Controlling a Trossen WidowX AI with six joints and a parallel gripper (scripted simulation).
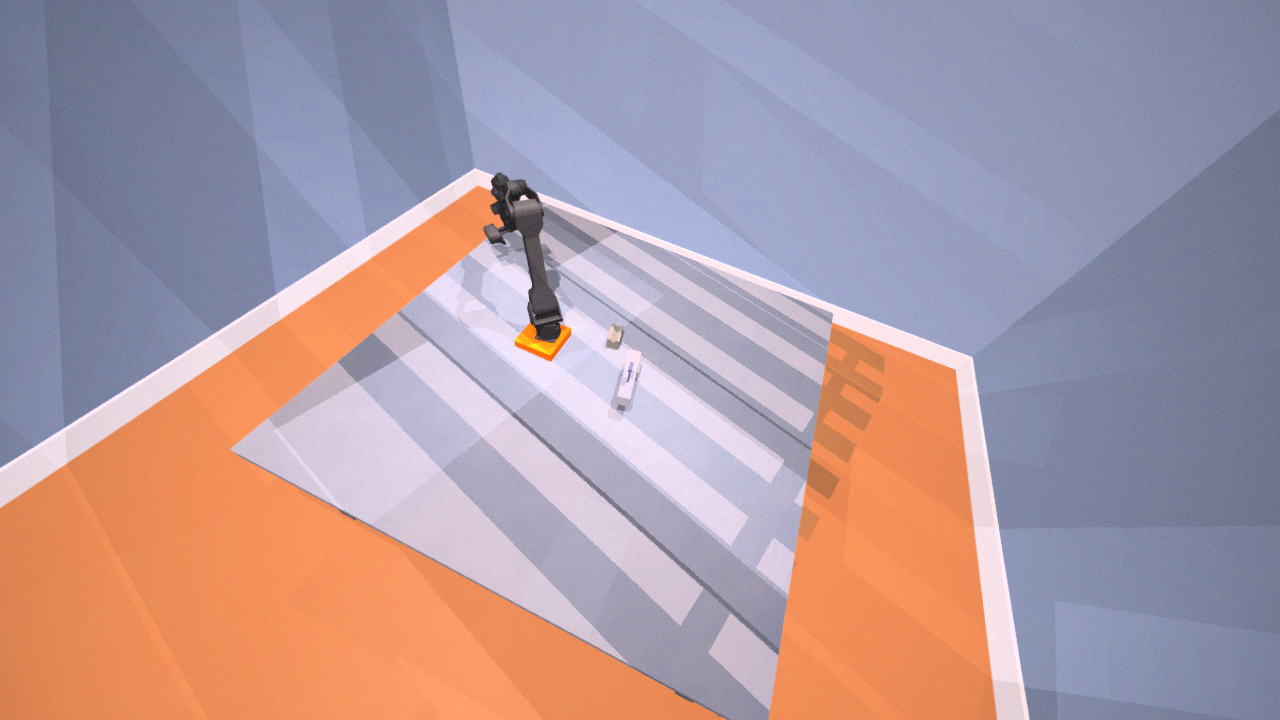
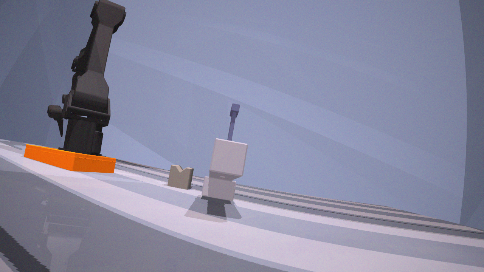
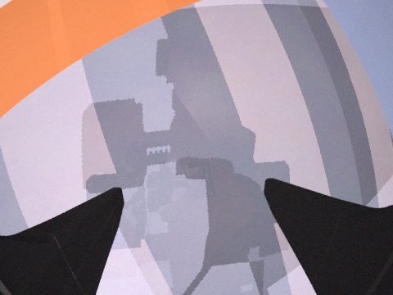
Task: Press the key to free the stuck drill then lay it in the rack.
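Observation:
A white block fixture point(image 1: 625, 385) point(image 2: 228, 157) stands right of the arm's base. A thin purple-blue stem with a small block head point(image 1: 630, 366) point(image 2: 235, 110) rises from it. I cannot tell whether this is the key or the drill. The beige block with a V notch point(image 1: 614, 336) point(image 2: 180, 177), apparently the rack, stands between base and fixture, and holds nothing visible. My gripper point(image 3: 195, 192) is open and empty, its black fingers wide apart over the striped surface. It is on the far side of the base, away from the fixture, and partly hidden in the exterior view.
The arm's orange base plate point(image 1: 541, 342) point(image 2: 93, 164) lies left of the rack. The grey striped surface point(image 1: 429, 420) point(image 2: 304, 226) has orange floor point(image 1: 268, 573) point(image 3: 53, 49) around it. A white border point(image 1: 971, 447) runs along the outer edges. The arm's shadow falls below the gripper.

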